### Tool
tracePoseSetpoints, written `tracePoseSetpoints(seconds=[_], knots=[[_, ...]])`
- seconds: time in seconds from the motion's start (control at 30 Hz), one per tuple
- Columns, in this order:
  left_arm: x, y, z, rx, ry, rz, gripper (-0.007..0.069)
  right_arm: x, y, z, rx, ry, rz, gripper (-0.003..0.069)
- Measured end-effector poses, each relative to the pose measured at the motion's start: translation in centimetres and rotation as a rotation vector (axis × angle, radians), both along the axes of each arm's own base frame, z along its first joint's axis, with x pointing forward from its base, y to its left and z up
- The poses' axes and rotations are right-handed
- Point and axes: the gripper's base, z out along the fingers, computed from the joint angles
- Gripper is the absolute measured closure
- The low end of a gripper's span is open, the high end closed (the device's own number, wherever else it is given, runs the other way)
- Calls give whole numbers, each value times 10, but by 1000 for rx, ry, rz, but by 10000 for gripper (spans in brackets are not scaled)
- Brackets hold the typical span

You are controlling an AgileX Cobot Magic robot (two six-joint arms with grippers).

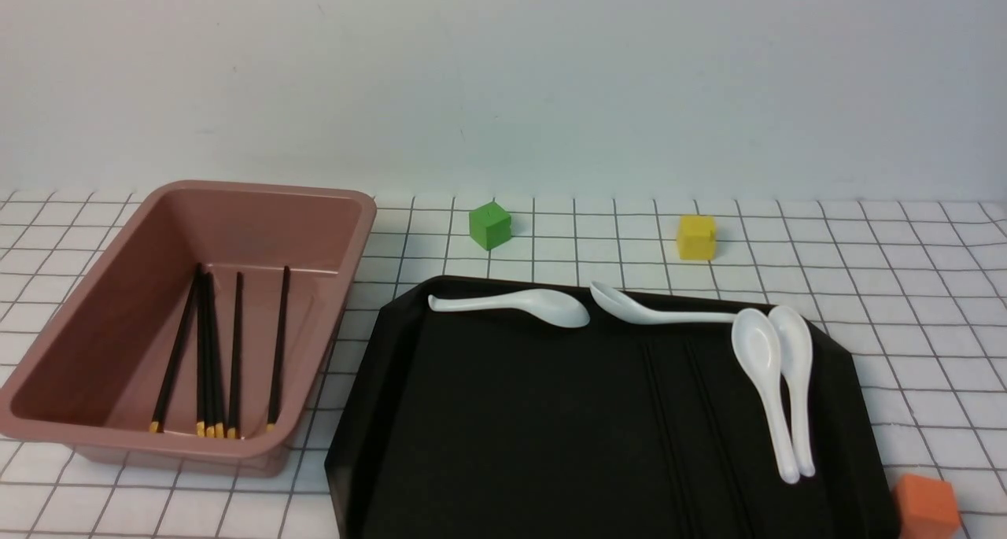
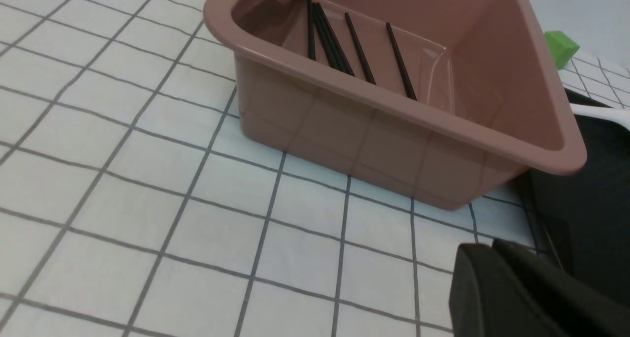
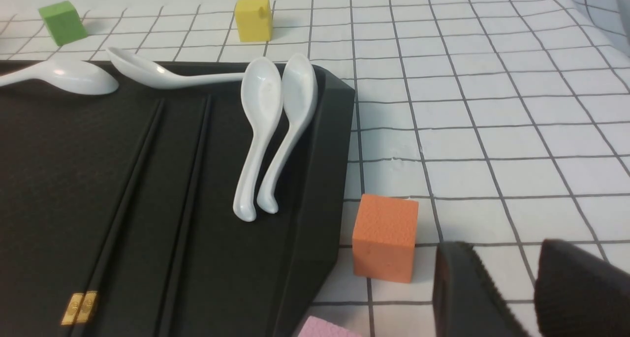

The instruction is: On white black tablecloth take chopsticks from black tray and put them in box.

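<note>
Between picks: several chopsticks (image 1: 211,350) in box (image 1: 330,208), more on black tray (image 1: 503,413); left gripper (image 2: 497,251) nearly pressed together, empty; right gripper (image 3: 502,273) spread beside tray; next, grasp a tray chopstick.

Staged tabletop test setup, lab-like, not a lived-in room. Plain pale wall (image 1: 503,75) behind, bare. Bench covered by white tablecloth (image 1: 905,287) with black grid lines. Props laid out neatly: pinkish-brown box (image 1: 102,413) with black chopsticks (image 1: 236,350) inside, glossy black tray (image 1: 503,413) carrying white ceramic spoons (image 1: 511,306), more chopsticks (image 3: 133,179) on it. Loose green cube (image 1: 489,226), yellow cube (image 1: 697,237) and orange cube (image 1: 927,506) scattered on the cloth like distractor blocks.
</note>
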Motion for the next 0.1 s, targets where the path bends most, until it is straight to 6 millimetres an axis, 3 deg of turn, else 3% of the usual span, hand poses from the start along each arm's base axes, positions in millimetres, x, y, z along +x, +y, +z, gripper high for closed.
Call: tracePoseSetpoints(seconds=[0.1], knots=[[0, 0, 0, 0, 0, 0, 595, 0, 0, 0, 0, 0, 0, 419]])
